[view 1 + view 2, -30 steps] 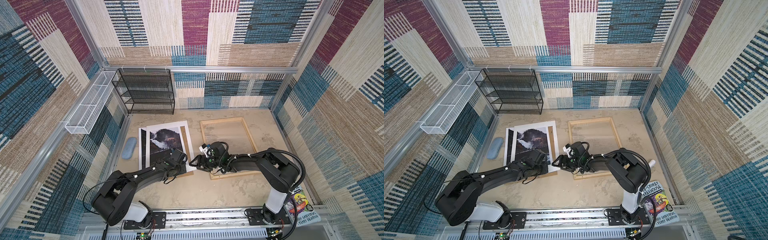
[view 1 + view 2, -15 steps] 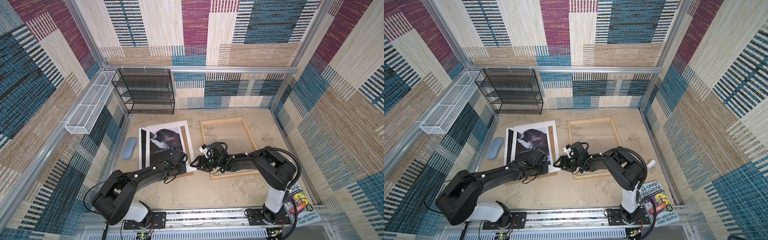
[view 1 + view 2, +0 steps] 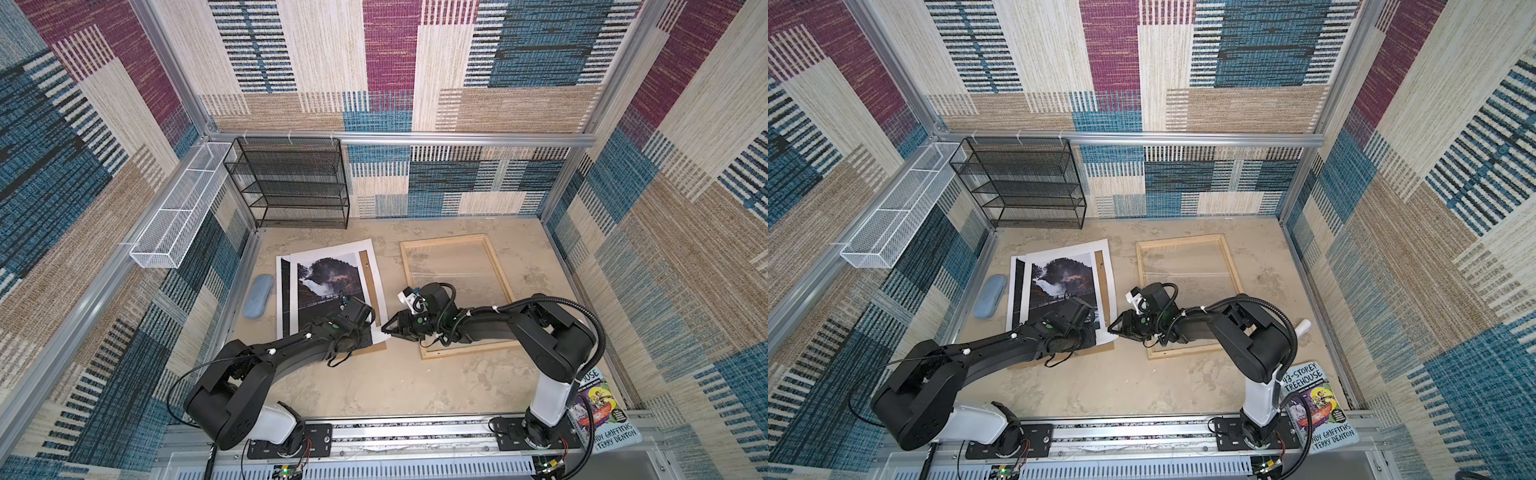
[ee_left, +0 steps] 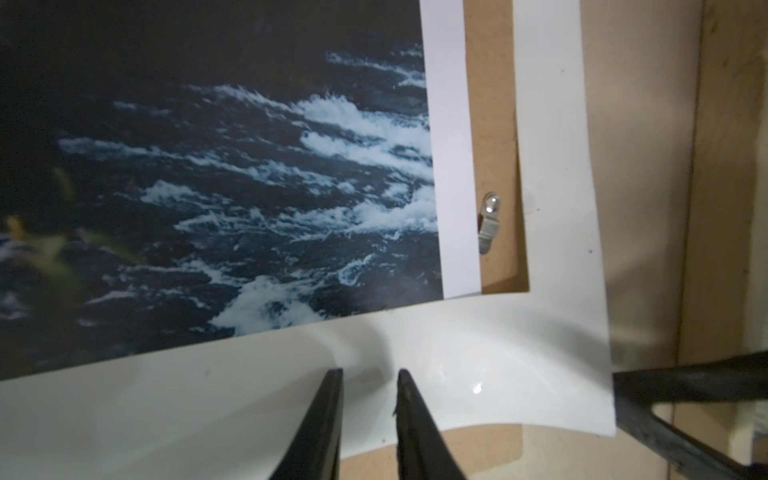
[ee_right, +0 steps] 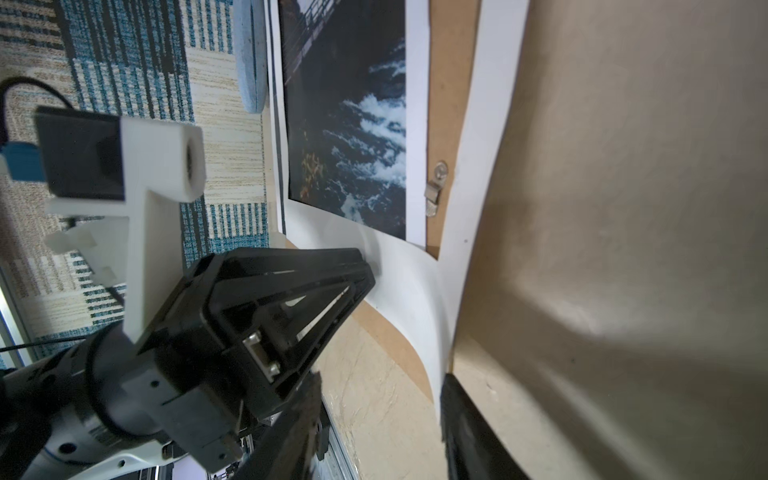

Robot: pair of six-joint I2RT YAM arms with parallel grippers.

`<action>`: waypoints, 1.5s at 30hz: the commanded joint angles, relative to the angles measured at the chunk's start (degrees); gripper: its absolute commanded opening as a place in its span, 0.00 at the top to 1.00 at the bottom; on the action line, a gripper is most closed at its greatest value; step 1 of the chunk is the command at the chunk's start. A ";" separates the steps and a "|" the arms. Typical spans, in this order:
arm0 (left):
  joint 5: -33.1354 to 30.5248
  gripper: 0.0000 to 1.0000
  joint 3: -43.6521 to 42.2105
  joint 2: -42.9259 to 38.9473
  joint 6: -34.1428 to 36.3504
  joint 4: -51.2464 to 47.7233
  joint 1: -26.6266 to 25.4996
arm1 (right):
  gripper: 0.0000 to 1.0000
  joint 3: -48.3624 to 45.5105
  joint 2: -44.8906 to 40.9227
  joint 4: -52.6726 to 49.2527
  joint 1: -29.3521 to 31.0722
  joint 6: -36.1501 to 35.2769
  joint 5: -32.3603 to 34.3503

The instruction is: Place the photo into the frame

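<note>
**Near edge of stack bowed up, both arms in close**

Near right, beside the right arm's base: paperback book (image 3: 1316, 409), flat on the table (image 3: 395, 382).

Left gripper (image 4: 370, 372) low over the near strip of the white mat (image 4: 478, 345). Jaws almost together with a narrow slit between them, tips against the strip. Pinching or only pressing: not resolvable. Strip bowed up off the brown backing board (image 4: 494, 145) underneath.

Right gripper (image 3: 385, 328) at the mat's near right corner, extended in from the right. Jaws partly spread, one on each side of the curled-up corner, not clamped on it. Right forearm across the near left corner of the frame (image 3: 444, 242).

Photo (image 3: 328, 286) left of centre, face up under the mat, slightly askew, left of the frame and apart from it. Metal turn clip (image 4: 489, 224) on the backing, just right of the photo's white border.

Frame flat on the table right of centre, table surface showing through its opening.

Grey-blue case (image 3: 257, 297) on the table just left of the stack.

Far left: black mesh shelf (image 3: 291, 183) against the far wall, white wire basket (image 3: 178, 208) on the left wall.
</note>
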 commanded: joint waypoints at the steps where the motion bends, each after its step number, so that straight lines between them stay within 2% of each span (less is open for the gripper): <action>1: 4.77 0.74 -0.60 0.77 0.29 -6.11 -0.05 | 0.54 0.42 -0.46 5.08 0.27 -0.64 -2.00; 14: 4.78 0.74 -0.78 0.10 0.40 -6.34 -0.09 | 0.64 1.68 2.15 5.56 0.20 -0.94 -2.36; 18: 4.86 0.74 -0.87 -0.75 0.14 -6.38 -0.05 | 0.76 2.61 2.74 4.12 0.20 -1.52 -1.74; 23: 4.12 0.74 -0.96 -2.46 0.16 -6.81 -0.05 | 0.83 3.81 3.37 1.58 0.05 -3.02 -0.86; 30: 2.81 0.73 0.20 -3.35 0.54 -8.16 -0.05 | 1.00 3.93 2.79 -0.40 -0.64 -4.73 0.02; 45: -4.80 0.66 5.91 -6.41 2.06 -15.78 0.04 | 1.00 0.04 -4.55 -0.51 -4.24 -7.36 -1.02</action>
